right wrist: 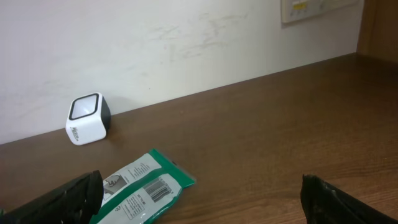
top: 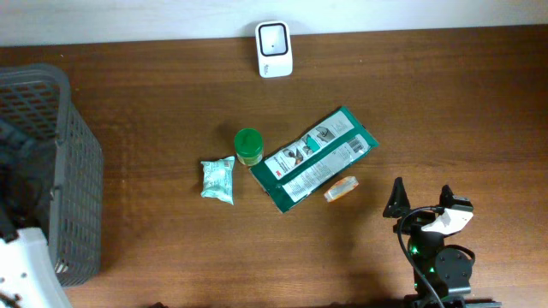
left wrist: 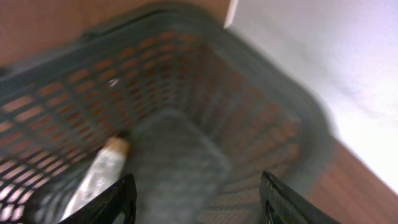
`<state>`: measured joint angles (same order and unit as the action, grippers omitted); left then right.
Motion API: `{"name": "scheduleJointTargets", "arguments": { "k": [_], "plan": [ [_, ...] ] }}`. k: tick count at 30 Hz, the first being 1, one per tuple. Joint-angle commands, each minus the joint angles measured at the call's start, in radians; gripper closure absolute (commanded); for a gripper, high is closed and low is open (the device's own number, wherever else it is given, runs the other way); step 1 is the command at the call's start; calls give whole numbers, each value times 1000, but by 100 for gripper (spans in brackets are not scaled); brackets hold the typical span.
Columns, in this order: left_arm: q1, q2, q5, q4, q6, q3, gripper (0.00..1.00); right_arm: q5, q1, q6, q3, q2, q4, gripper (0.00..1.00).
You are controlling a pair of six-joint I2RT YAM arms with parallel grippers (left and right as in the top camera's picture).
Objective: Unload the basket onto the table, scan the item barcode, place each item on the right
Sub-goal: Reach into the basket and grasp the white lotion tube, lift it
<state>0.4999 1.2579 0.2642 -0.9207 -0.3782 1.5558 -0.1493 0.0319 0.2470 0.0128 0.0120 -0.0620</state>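
The white barcode scanner (top: pixel 274 49) stands at the table's far edge, and it shows as a white cube (right wrist: pixel 87 118) in the right wrist view. A green and white package (top: pixel 314 158) lies flat mid-table, its barcode (right wrist: pixel 155 191) facing up. My right gripper (top: pixel 424 205) hovers above the table to the right of the package, open and empty (right wrist: pixel 199 208). My left gripper (left wrist: pixel 196 202) hangs open over the inside of the dark mesh basket (left wrist: pixel 186 93), nothing between its fingers. In that blurred view, a pale tube with a tan cap (left wrist: pixel 99 174) lies in the basket by the left finger.
Left of the package are a green-lidded jar (top: pixel 248 145) and a teal wipes packet (top: pixel 217 180). A small orange item (top: pixel 341 188) lies just below the package. The grey basket (top: pixel 73 171) fills the table's left end. A wall runs behind the scanner.
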Motion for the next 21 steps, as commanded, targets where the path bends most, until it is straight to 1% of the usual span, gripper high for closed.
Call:
{"name": "scheduleJointTargets", "arguments": {
  "k": [1, 3, 6, 7, 9, 12, 14, 19, 21],
  "plan": [
    [100, 87, 15, -51, -12, -5, 38, 3, 1, -4, -7, -8, -5, 2],
    [141, 148, 13, -96, -42, -7, 38, 3, 1, -4, -7, -8, -5, 2],
    [177, 222, 13, -117, -44, -31, 39, 3, 1, -4, -7, -8, -5, 2],
    [186, 238, 13, -116, -44, -42, 37, 3, 1, -4, -7, -8, -5, 2],
    [202, 266, 18, -109, -46, -71, 32, 3, 1, -4, -7, -8, -5, 1],
    [236, 291, 21, -68, -46, -148, 30, 3, 1, -4, -7, -8, -5, 2],
    [256, 297, 20, -29, -12, -206, 30, 3, 1, -4, -7, -8, -5, 2],
    [300, 298, 31, 121, 63, -361, 32, 3, 1, -4, -7, -8, -5, 2],
    [322, 298, 60, 180, 72, -429, 30, 3, 1, -4, -7, -8, -5, 2]
  ]
}}
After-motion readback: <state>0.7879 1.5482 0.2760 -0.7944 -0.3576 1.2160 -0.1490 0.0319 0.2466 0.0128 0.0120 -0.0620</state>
